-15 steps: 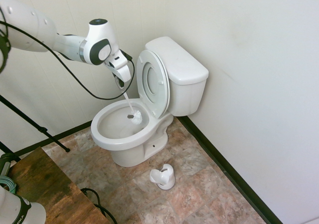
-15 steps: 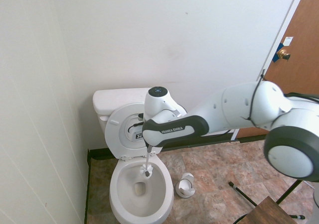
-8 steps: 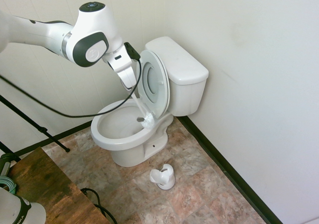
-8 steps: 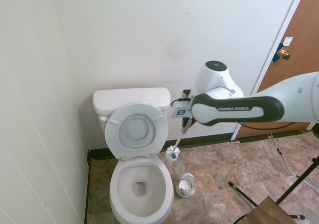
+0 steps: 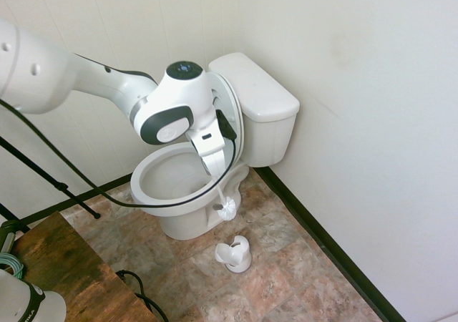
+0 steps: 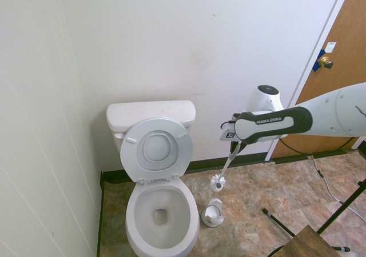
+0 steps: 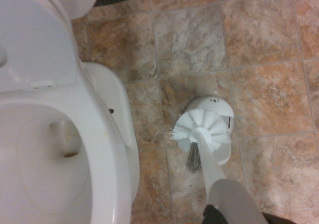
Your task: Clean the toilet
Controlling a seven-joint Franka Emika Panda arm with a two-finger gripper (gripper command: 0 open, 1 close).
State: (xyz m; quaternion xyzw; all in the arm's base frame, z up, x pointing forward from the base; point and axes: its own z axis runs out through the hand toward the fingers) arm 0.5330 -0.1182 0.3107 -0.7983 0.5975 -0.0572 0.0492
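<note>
Here, gripper [image 6: 233, 147] pointing down over the floor beside the toilet, fingers clamped together on the handle of a white toilet brush [image 6: 218, 181]. Brush hanging below it, slightly tilted, bristle head lowest, in the air above the tiled floor [image 6: 269, 188] and just above a small white brush holder [image 6: 213, 212]. From the wrist view, bristle head [image 7: 202, 129] directly over the round holder [image 7: 215, 119], not seated in it. In the first exterior view, brush head [image 5: 227, 208] down beside the bowl's outer wall, holder [image 5: 235, 254] on the tiles a little below it, gripper [image 5: 217, 170] in front of the bowl's rim.

Toilet [image 6: 157, 200] standing against the back wall in the corner, close to the side wall, seat and lid raised upright against the rectangular tank, oval bowl open. Same toilet [image 5: 179, 193] partly covered by the arm in the first exterior view; bowl rim and raised seat [image 7: 65, 114] also at one side of the wrist view. Brown door [image 6: 337, 80] with a brass knob off to the far side of the room.
</note>
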